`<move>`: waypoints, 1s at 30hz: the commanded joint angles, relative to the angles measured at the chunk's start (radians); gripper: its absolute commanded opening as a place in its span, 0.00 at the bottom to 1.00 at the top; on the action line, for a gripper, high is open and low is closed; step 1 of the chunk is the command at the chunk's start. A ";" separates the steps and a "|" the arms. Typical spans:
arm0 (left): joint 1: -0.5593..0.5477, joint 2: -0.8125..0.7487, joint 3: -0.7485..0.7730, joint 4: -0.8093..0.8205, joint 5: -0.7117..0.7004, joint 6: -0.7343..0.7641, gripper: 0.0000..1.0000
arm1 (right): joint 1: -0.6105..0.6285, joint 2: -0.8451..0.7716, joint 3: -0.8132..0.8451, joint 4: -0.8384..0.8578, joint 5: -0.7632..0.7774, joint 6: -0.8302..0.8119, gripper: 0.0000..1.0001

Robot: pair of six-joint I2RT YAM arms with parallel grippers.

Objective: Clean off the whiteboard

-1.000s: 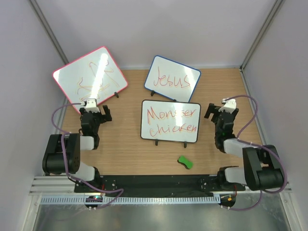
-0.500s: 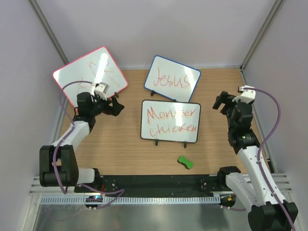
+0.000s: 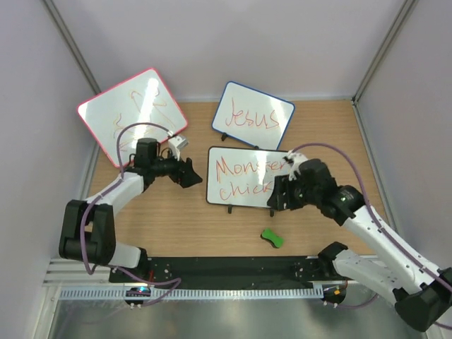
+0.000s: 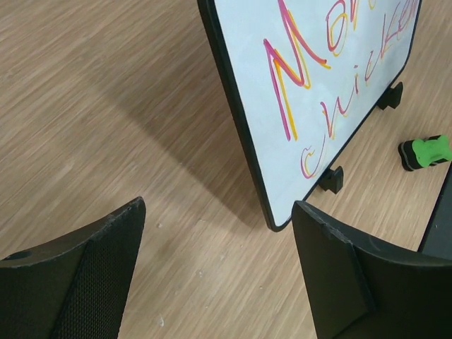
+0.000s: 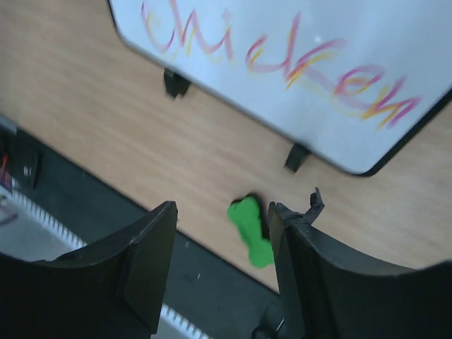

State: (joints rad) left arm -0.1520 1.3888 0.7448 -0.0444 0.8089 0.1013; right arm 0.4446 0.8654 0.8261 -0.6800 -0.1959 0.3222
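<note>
Whiteboard (image 3: 244, 180): black-framed, propped on its two black feet on the table (image 3: 176, 212), between the two tools. Its left edge is just ahead of the left tool (image 3: 189, 173), and its lower right corner lies under the right tool (image 3: 277, 194).
Writing: "Monster chicken" in red and orange marker covers the board face.
Left tool, wrist view (image 4: 219, 205): fingers spread wide with nothing between them. The whiteboard (image 4: 332, 78) has its lower left corner just ahead of the gap, nearer the right-hand finger, and does not touch it.
Right tool, wrist view (image 5: 222, 208): fingers apart, holding nothing, hanging above the table. The whiteboard (image 5: 304, 63) has its bottom edge ahead of the fingertips.
Green eraser (image 3: 272, 238): lies on the table in front of the board. From the right wrist it shows in the gap between the fingers (image 5: 251, 229), lower than them. From the left wrist it is far ahead and to the right (image 4: 426, 151).
Pink-red-framed board (image 3: 131, 113): behind the left tool, scribbled on.
Blue-framed board (image 3: 253, 116): behind the whiteboard, reading "Jesus".
</note>
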 commanded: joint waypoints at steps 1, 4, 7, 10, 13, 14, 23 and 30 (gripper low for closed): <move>-0.046 0.076 0.070 -0.008 0.021 0.012 0.84 | 0.207 0.015 -0.045 -0.147 0.123 0.184 0.61; -0.050 0.134 0.117 -0.006 0.078 -0.021 0.81 | 0.394 0.112 -0.051 -0.220 0.286 0.270 0.62; -0.050 0.161 0.122 0.005 0.140 -0.011 0.80 | 0.538 0.207 -0.047 -0.251 0.366 0.316 0.66; -0.061 0.171 0.128 0.011 0.190 0.005 0.80 | 0.588 0.282 -0.056 -0.230 0.383 0.304 0.69; -0.070 0.185 0.139 0.011 0.184 0.000 0.79 | 0.589 0.310 -0.070 -0.173 0.365 0.270 0.70; -0.070 0.188 0.143 0.011 0.185 -0.005 0.78 | 0.588 0.311 -0.071 -0.161 0.360 0.267 0.70; -0.080 0.197 0.151 0.003 0.171 -0.011 0.78 | 0.586 0.403 -0.114 -0.066 0.343 0.268 0.70; -0.089 0.193 0.148 -0.002 0.174 -0.003 0.78 | 0.559 0.391 -0.156 -0.021 0.336 0.270 0.66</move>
State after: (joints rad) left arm -0.2340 1.5887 0.8639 -0.0452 0.9581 0.1047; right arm 1.0172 1.2762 0.6800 -0.7509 0.1425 0.5827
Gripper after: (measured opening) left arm 0.779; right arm 0.670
